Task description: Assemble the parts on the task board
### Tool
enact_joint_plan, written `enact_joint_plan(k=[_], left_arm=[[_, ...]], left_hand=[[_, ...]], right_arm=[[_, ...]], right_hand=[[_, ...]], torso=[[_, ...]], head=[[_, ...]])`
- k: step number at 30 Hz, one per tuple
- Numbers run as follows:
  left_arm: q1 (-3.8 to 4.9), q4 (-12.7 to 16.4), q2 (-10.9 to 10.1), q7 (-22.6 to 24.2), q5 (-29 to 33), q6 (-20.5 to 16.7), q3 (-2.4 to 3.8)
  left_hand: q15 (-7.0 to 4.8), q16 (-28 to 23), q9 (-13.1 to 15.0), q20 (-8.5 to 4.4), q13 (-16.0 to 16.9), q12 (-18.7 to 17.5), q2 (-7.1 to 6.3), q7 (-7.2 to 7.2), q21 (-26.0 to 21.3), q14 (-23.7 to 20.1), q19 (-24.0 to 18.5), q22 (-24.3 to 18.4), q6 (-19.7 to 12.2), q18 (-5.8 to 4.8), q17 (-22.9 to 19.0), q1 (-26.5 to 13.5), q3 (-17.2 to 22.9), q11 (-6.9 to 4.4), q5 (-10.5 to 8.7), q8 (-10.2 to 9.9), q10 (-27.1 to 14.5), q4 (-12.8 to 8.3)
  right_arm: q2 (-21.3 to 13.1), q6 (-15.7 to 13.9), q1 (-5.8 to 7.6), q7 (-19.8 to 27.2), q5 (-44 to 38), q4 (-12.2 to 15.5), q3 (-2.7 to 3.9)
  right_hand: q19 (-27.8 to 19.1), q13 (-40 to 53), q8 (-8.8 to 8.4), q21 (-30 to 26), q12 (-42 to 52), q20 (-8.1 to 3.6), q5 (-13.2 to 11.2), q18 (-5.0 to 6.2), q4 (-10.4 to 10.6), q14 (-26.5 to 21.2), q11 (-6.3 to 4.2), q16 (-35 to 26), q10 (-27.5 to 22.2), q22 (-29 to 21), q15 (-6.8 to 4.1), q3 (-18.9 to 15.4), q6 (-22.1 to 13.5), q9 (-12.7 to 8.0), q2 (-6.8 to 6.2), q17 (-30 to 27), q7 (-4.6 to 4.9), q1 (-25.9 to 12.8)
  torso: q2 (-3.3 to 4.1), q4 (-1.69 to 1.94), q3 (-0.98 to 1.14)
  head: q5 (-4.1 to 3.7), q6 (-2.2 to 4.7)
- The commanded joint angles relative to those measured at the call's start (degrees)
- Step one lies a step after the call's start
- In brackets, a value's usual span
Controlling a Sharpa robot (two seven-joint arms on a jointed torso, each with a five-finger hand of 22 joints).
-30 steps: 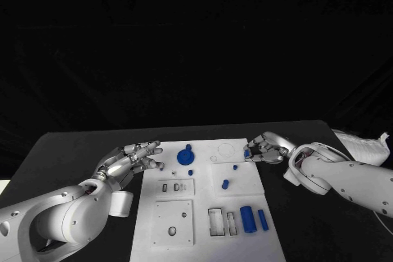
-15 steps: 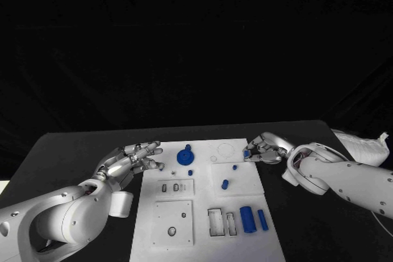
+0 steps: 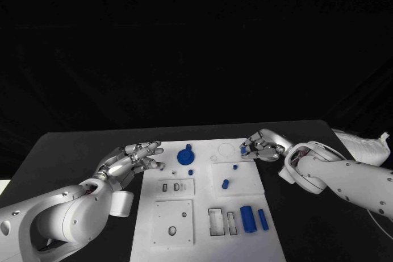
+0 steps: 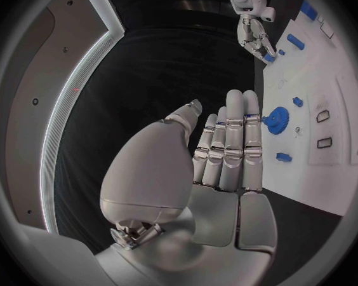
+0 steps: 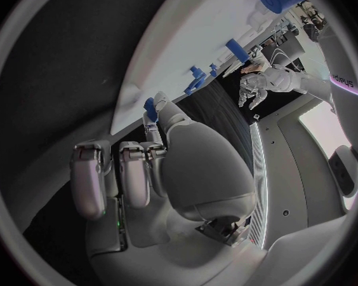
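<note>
the small blue part (image 3: 246, 150) sits at the upper right edge of the task board (image 3: 205, 216), pinched in the fingertips of the right hand (image 3: 263, 146), which curls in over the board's right rim, right of centre in the head frame. in the right wrist view the same blue part (image 5: 150, 107) shows at a fingertip, just against the board's edge, with the other fingers folded down beside it.

on the board, a blue round gear-like part (image 3: 185, 157) lies near the upper left, with a tiny blue peg (image 3: 191, 172) below it. two more small blue pieces (image 3: 225, 184) lie mid-board, and two blue cylinders (image 3: 248, 219) lie side by side at the lower right, next to rectangular slots.

the left hand (image 3: 131, 159) hovers at the board's upper left edge, left of centre in the frame, holding nothing, its fingers stretched out straight and close together towards the gear; the left wrist view shows the same flat, extended fingers (image 4: 230, 140)
</note>
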Motion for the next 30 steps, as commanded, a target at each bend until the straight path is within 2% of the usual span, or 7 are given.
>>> enact_joint_plan(k=[1,4,7,11,15,22,30], left_arm=[[0.03,-0.1,0.1,0.1,0.0,1.3,0.02],[0.03,-0.5,0.3,0.0,0.0,1.4,0.02],[0.03,-1.0,0.6,0.0,0.0,1.5,0.02],[0.03,-1.9,1.0,0.0,0.1,1.6,0.02],[0.03,-2.7,1.5,0.0,0.1,1.7,0.02],[0.04,-3.8,2.0,0.1,0.1,1.8,0.02],[0.04,-4.3,2.3,0.1,0.1,1.8,0.02]], left_hand=[[-0.01,0.4,0.0,0.01,-0.1,0.2,-0.12,0.07,0.4,-0.4,-0.4,0.1,-0.4,0.00,0.1,0.1,0.2,-0.05,-0.10,0.0,-0.5,0.0],[-0.01,0.4,0.0,0.01,-0.1,0.2,-0.12,0.07,0.4,-0.4,-0.4,0.1,-0.4,0.00,0.1,0.1,0.2,-0.05,-0.10,0.0,-0.5,0.0],[-0.01,0.4,0.0,0.01,-0.1,0.2,-0.12,0.07,0.4,-0.4,-0.4,0.1,-0.4,0.00,0.1,0.1,0.2,-0.05,-0.10,0.0,-0.5,0.0],[-0.01,0.4,0.0,0.01,-0.1,0.2,-0.12,0.07,0.4,-0.4,-0.4,0.1,-0.4,0.00,0.1,0.1,0.2,-0.05,-0.10,0.0,-0.5,0.0],[0.01,0.4,0.0,0.02,-0.1,0.2,-0.14,0.09,0.4,-0.5,-0.5,0.1,-0.4,-0.01,0.1,0.1,0.3,-0.04,-0.11,0.0,-0.5,0.0],[0.01,0.4,0.0,0.02,-0.1,0.2,-0.14,0.09,0.4,-0.5,-0.5,0.1,-0.4,-0.01,0.1,0.1,0.3,-0.04,-0.11,0.0,-0.5,0.0],[0.01,0.4,0.0,0.02,-0.1,0.2,-0.14,0.09,0.4,-0.5,-0.5,0.1,-0.4,-0.01,0.1,0.1,0.3,-0.04,-0.11,0.0,-0.5,0.0]], right_arm=[[-0.1,-2.2,0.62,-1.7,-0.1,2.2,0.21],[0.2,-2.5,1.56,-4.2,-0.8,4.8,0.31],[1.2,-2.4,2.26,-6.7,-2.5,7.0,0.34],[3.7,-1.6,2.65,-9.4,-5.9,8.9,0.23],[6.6,-0.3,2.60,-11.6,-9.0,9.5,-0.38],[11.4,1.2,1.12,-13.9,-14.4,9.3,-1.46],[15.2,2.1,-0.85,-15.5,-18.4,8.7,-2.12]], right_hand=[[3.6,14.6,0.39,0.2,0.1,-0.41,-0.1,-0.84,0.2,6.1,-0.41,0.2,5.6,9.7,-0.41,0.4,2.1,0.7,1.38,14.6,-1.35,0.0],[3.5,14.6,0.30,0.2,0.0,-0.45,-0.1,-0.84,0.4,6.1,-0.43,0.2,5.5,9.7,-0.43,0.6,2.1,0.7,1.30,14.6,-1.37,-0.8],[3.5,14.5,0.23,0.2,0.0,-0.47,-0.1,-0.83,0.5,6.1,-0.45,0.2,5.5,9.6,-0.45,0.7,2.1,0.7,1.29,14.6,-1.41,-1.4],[3.5,14.6,0.22,0.2,0.0,-0.49,-0.1,-0.83,0.6,6.1,-0.49,0.3,5.6,9.6,-0.48,0.8,2.2,0.7,1.21,14.6,-1.46,-1.8],[3.5,14.5,0.20,0.2,-0.1,-0.50,0.0,-0.83,0.6,6.1,-0.51,0.2,5.5,9.6,-0.49,0.9,2.2,0.7,1.16,14.5,-1.47,-2.0],[3.5,14.4,0.15,0.2,-0.2,-0.52,0.0,-0.82,0.7,6.0,-0.52,0.1,5.4,9.6,-0.51,1.0,2.2,0.7,1.11,14.3,-1.49,-2.3],[3.5,14.4,0.11,0.2,-0.3,-0.53,0.1,-0.81,0.7,6.0,-0.53,0.1,5.4,9.5,-0.52,1.0,2.2,0.7,1.05,14.2,-1.50,-2.5]], torso=[[-0.17,0.05,-0.14],[-0.26,0.00,-0.13],[-0.47,0.02,-0.24],[-0.88,0.14,-0.31],[-1.31,0.28,-0.44],[-1.85,0.20,-0.71],[-1.92,0.27,-0.82]], head=[[0.12,-0.12],[0.30,-0.24],[0.01,-0.38],[0.67,-0.89],[1.71,-1.84],[4.26,-3.81],[5.19,-4.43]])
